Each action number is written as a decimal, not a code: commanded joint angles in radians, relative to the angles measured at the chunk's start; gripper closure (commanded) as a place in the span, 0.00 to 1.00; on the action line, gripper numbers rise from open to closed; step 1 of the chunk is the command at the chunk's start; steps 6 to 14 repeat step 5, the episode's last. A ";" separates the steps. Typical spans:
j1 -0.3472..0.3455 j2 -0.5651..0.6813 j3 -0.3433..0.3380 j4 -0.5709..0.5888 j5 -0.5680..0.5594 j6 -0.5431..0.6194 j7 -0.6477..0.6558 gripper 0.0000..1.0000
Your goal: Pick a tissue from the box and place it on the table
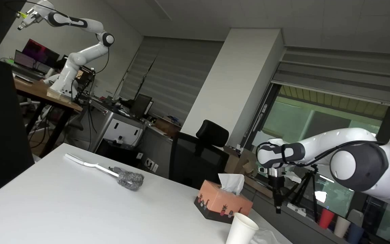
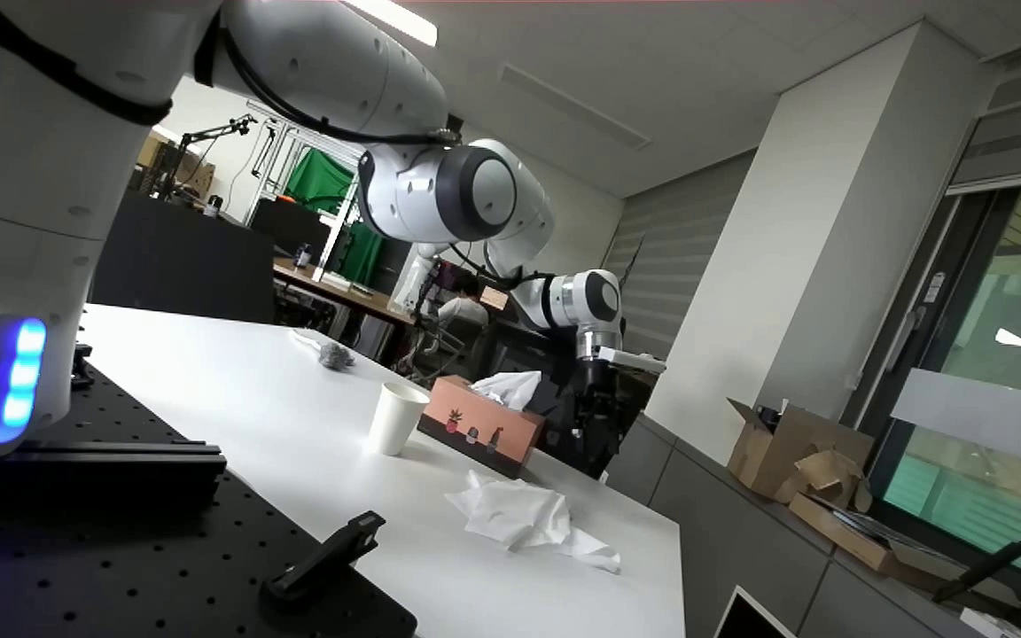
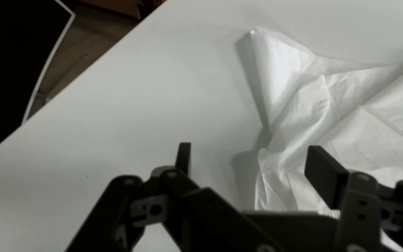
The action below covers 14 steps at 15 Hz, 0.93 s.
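A crumpled white tissue (image 2: 519, 518) lies on the white table (image 2: 635, 602) in an exterior view. It fills the right of the wrist view (image 3: 355, 133), and part of it shows behind the cup in an exterior view (image 1: 265, 236). The orange and dark tissue box (image 1: 223, 202) stands on the table with another tissue (image 1: 232, 183) sticking up from its top; the box also shows in an exterior view (image 2: 484, 425). My gripper (image 3: 250, 157) is open and empty, its jaws apart above the table and the lying tissue's edge. The gripper (image 1: 278, 207) hangs above table height, pointing down.
A white paper cup (image 2: 397, 418) stands beside the box. A grey-headed brush with a white handle (image 1: 130, 181) lies farther along the table. A black perforated base plate (image 2: 165, 567) with a black clamp (image 2: 324, 563) borders the table. The table edge (image 3: 96, 64) crosses the wrist view.
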 commanded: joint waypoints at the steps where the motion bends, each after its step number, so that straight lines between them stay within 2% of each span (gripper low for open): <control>1: 0.000 -0.005 -0.006 0.000 -0.004 0.004 0.001 0.00; 2: 0.001 -0.010 -0.006 0.000 -0.005 0.004 -0.003 0.04; 3: 0.001 -0.009 -0.005 -0.002 -0.005 0.004 -0.004 0.00; 4: -0.007 0.031 0.006 0.069 -0.012 -0.029 -0.009 0.00; 14: -0.007 0.034 0.007 0.069 -0.012 -0.029 -0.009 0.00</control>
